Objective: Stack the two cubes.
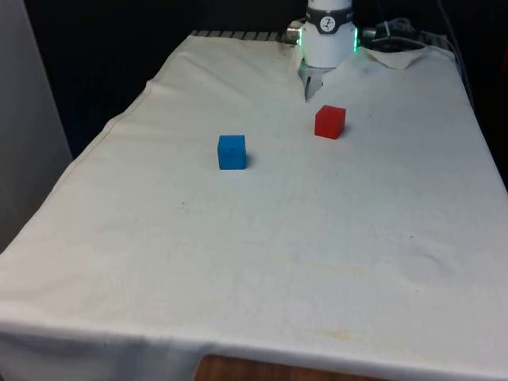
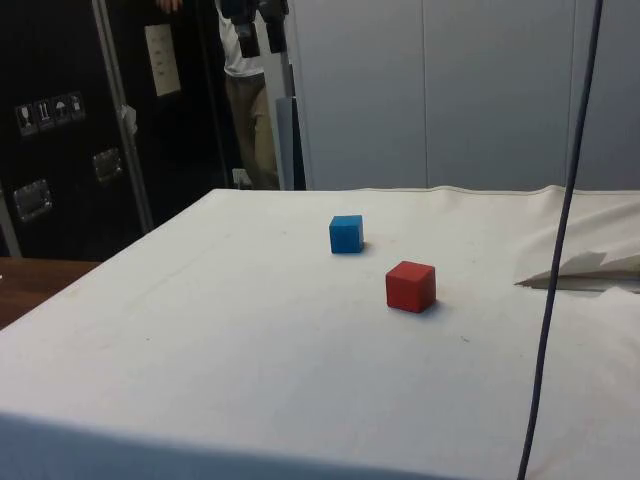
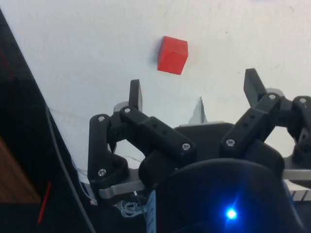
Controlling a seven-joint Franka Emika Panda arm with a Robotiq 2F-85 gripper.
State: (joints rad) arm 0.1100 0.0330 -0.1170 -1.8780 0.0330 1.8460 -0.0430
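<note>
We found the 2 cubes resting apart on the white tablecloth [image 1: 262,262], neither touching the other. The red cube [image 1: 329,121] sat nearer the robot's base, and the blue cube [image 1: 232,151] lay further out and towards the front view's left. From the side view the red cube [image 2: 411,286] stood closer to that camera, with the blue cube [image 2: 346,233] behind it.

The gripper [image 3: 194,94] hung high above the cloth, its 2 fingers spread wide with nothing between them. In the wrist view the red cube [image 3: 172,55] lay on the cloth just beyond the fingertips [image 3: 135,92], well below them.

We judged both cubes to be small, rigid blocks, probably wood or hard plastic, light enough that weight would not matter. Their flat, matte-looking faces should have given the pads good purchase, and we saw nothing fragile about them. We reckoned the best hold was on 2 opposite vertical faces, about mid-height, with the fingers squared to those faces. Because the red cube sat slightly rotated relative to the fingers, we thought the wrist might need turning first; a grip across corners could twist the cube. The flat top of the other cube looked a steady seat, though small, so careful centring would matter.
</note>
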